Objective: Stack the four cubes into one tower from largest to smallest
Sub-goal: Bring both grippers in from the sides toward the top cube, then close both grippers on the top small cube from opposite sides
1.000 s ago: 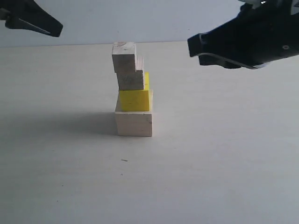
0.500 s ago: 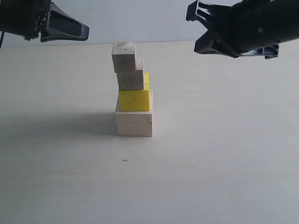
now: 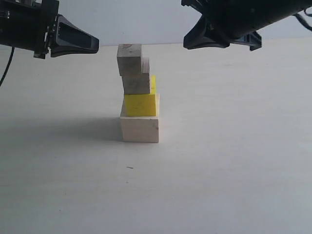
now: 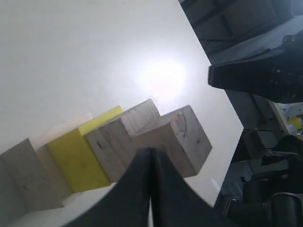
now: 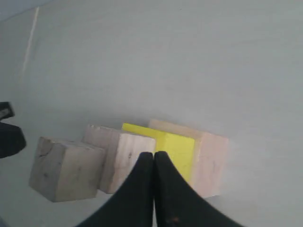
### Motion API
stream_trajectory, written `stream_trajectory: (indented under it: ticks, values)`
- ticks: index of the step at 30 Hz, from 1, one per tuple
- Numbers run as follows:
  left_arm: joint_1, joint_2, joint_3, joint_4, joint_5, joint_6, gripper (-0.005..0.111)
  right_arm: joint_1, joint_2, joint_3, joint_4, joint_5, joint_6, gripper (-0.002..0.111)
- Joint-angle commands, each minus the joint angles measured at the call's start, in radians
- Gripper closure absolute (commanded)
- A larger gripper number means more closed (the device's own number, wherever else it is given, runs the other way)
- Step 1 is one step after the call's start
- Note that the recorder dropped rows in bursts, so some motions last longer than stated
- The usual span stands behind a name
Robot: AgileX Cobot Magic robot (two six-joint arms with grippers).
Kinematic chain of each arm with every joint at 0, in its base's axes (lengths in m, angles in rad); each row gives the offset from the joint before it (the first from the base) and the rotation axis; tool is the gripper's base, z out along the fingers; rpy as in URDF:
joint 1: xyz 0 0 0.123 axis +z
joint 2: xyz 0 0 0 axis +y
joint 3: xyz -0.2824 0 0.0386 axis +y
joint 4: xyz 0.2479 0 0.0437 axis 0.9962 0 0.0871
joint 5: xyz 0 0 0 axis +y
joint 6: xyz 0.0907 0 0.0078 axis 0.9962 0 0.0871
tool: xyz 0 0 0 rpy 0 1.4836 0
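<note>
Exterior view, left to right. Left hand [image 3: 93, 45]: raised above the desk [image 3: 229, 175] at about the height of the tower's top, well apart from it, its fingers pressed together and carrying nothing; the left wrist view shows the same closed tips [image 4: 150, 152].

Centre: the tower, standing on the desk. The large pale cube [image 3: 140, 129] is at the base, with the yellow cube [image 3: 140, 105] on it. Above come the lower small cube [image 3: 137, 84] and the top small cube [image 3: 129, 59]. The upper three sit in steps rather than flush, and the top one overhangs toward the left.

Right hand [image 3: 189, 43]: also raised and clear of the tower, with its fingers closed on nothing, as the right wrist view confirms [image 5: 154, 154].

Step in hand: all four cubes are placed, so stacking appears finished. The next move is bringing both closed hands in toward the offset top cube, which looks the least secure.

Writing: no brand, label or legible text is visible; faint dark marks on the small cubes cannot be read.
</note>
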Motion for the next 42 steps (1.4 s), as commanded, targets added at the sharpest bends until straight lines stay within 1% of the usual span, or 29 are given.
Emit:
stream_trajectory:
  ticks: [1, 11, 21, 26, 30, 42]
  values:
    - [0.004, 0.002, 0.023, -0.049, 0.022, 0.000, 0.107, -0.023, 0.070, -0.011, 0.268, 0.091, -0.211, 0.108]
    - [0.002, 0.011, 0.023, -0.055, 0.051, 0.026, 0.107, -0.023, 0.141, -0.011, 0.434, 0.180, -0.335, 0.108]
    - [-0.002, 0.032, 0.023, -0.048, 0.079, 0.024, 0.107, -0.021, 0.142, -0.011, 0.429, 0.223, -0.353, 0.108]
    - [-0.020, 0.032, 0.021, -0.045, 0.085, 0.024, 0.107, -0.021, 0.142, -0.011, 0.429, 0.236, -0.353, 0.108]
    - [-0.022, 0.037, 0.021, -0.034, 0.082, 0.024, 0.107, -0.021, 0.142, -0.011, 0.429, 0.242, -0.353, 0.108]
    - [-0.028, 0.082, 0.003, -0.061, 0.088, 0.024, 0.107, -0.021, 0.163, -0.011, 0.441, 0.261, -0.375, 0.108]
